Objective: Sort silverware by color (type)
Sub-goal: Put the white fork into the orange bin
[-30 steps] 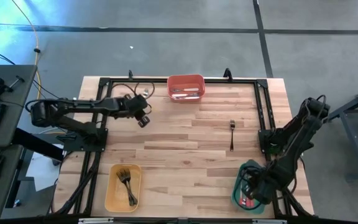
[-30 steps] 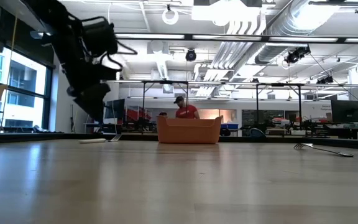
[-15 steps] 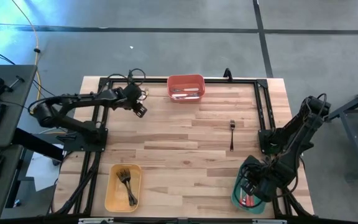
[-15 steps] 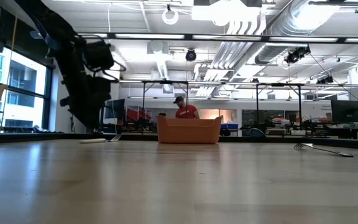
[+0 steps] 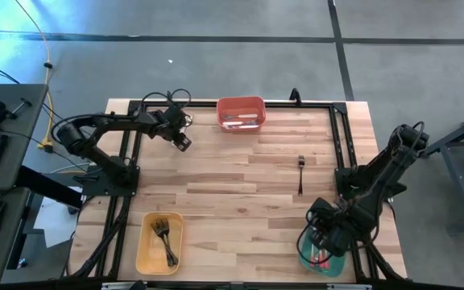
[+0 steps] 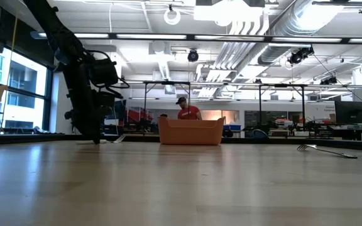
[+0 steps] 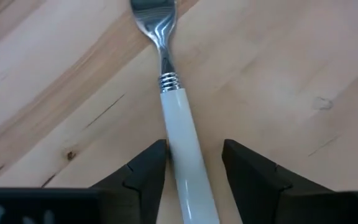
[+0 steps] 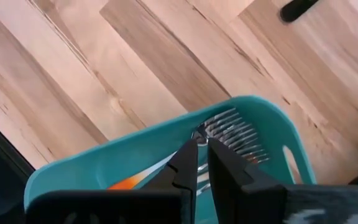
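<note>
My left gripper [image 7: 191, 165] sits low over the far left corner of the table [image 5: 240, 189], fingers apart w/ the white-handled fork [image 7: 178, 118] lying flat between them. One finger looks close to touching the handle, the other has a gap, and nothing is clamped yet. To do this grab well I'd centre the handle between the pads first, drop till the tips nearly meet the wood, then close slowly on the handle rather than the neck; it's thin and glossy, so I reckon an off-centre pinch would roll it or skid it away.

My right gripper [image 8: 202, 163] is over the green bin [image 8: 166, 155] at the near right corner, fingers nearly together, only a thin slit, nothing seen held. Fork tines and an orange-red bit lie in that bin below it.

Other stuff: a black-handled fork [image 5: 301, 173] lies alone toward the right edge, mid-depth. Red bin [image 5: 241, 113] at the far edge holds pieces, yellow bin [image 5: 159, 242] at the near edge holds dark-handled forks.

Views: only the left wrist cam shows the white fork clearly; from the high cam the arm covers it. High cam gives the layout of bins. Low cam shows the left arm down at the table, the lone fork at right, plus a person in a red top in the room beyond.
</note>
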`<control>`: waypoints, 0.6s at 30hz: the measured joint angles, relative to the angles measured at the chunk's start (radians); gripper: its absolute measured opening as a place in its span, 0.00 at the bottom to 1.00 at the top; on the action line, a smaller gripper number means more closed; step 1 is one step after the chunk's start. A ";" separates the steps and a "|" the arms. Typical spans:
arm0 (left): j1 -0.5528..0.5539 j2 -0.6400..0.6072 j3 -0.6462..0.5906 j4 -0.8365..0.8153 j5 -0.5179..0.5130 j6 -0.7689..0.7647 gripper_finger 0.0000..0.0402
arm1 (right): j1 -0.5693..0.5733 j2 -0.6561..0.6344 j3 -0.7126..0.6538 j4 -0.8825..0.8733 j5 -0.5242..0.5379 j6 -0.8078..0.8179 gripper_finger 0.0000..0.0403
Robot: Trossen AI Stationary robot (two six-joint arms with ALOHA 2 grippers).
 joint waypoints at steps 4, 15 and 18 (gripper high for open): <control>-0.001 -0.018 -0.002 -0.025 0.007 0.065 0.26 | -0.022 0.000 0.000 0.000 0.000 -0.040 0.05; -0.008 -0.085 -0.009 -0.074 -0.029 0.159 0.07 | -0.066 0.000 0.000 0.000 0.016 -0.159 0.05; -0.007 -0.159 -0.014 -0.102 -0.028 0.144 0.01 | -0.081 0.000 0.000 0.000 0.016 -0.188 0.05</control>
